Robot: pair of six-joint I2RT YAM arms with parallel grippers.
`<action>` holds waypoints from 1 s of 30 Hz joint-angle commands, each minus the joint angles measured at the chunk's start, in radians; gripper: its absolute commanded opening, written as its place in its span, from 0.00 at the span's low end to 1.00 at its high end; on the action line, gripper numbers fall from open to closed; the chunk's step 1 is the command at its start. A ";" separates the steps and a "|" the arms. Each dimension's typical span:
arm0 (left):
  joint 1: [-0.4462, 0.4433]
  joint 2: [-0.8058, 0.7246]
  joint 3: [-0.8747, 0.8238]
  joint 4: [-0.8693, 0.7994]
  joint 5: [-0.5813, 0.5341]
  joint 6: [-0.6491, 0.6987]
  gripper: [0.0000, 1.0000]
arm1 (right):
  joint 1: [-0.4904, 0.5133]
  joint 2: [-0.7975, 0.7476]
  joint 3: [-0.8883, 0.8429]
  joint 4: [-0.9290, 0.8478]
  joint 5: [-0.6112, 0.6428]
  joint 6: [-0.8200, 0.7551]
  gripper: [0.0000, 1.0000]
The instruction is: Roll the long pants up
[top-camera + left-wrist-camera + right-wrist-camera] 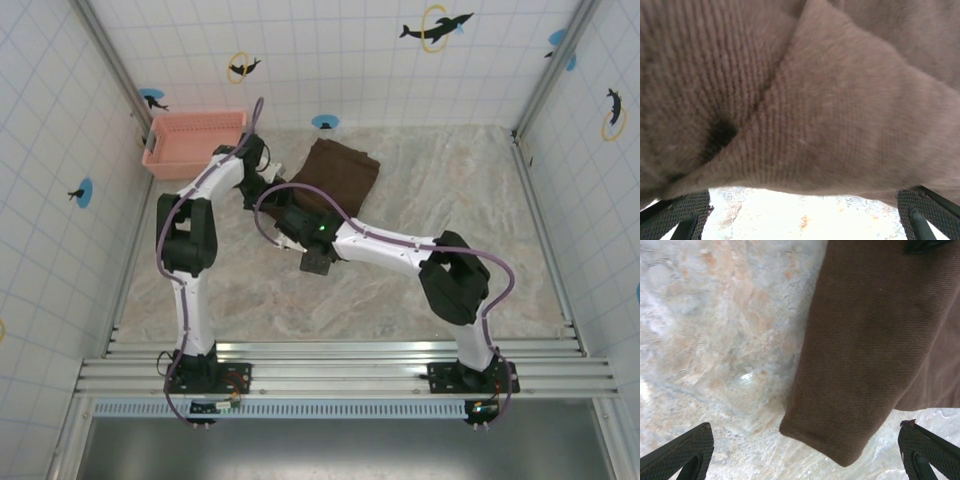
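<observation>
Dark brown soft cloth long pants (345, 170) lie as folded bundle on marbled beige table top (470, 200), in far middle part, near pink plastic basket (195, 140) but apart from it.

Left gripper (800, 220): jaws stand wide apart, nothing clamped; ribbed brown cloth very close before camera, bare table between black textured fingers (682, 215).

Right gripper (800, 460): jaws also spread wide, no hold on anything; rounded folded end of pants lies on table between its fingers (925, 455), touching neither.
</observation>
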 commanded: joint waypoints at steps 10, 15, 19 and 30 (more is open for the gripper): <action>0.000 0.054 0.058 -0.049 0.032 0.014 0.98 | -0.010 0.195 -0.034 0.251 0.171 -0.007 0.99; 0.001 0.073 0.101 -0.112 0.033 0.042 0.98 | -0.039 0.265 -0.046 0.339 0.259 -0.036 0.99; 0.011 0.058 0.074 -0.102 0.055 0.029 0.98 | -0.076 0.321 -0.023 0.367 0.259 -0.035 0.90; 0.016 0.042 0.065 -0.123 0.101 0.014 0.98 | -0.168 0.306 0.027 0.212 -0.019 -0.025 0.39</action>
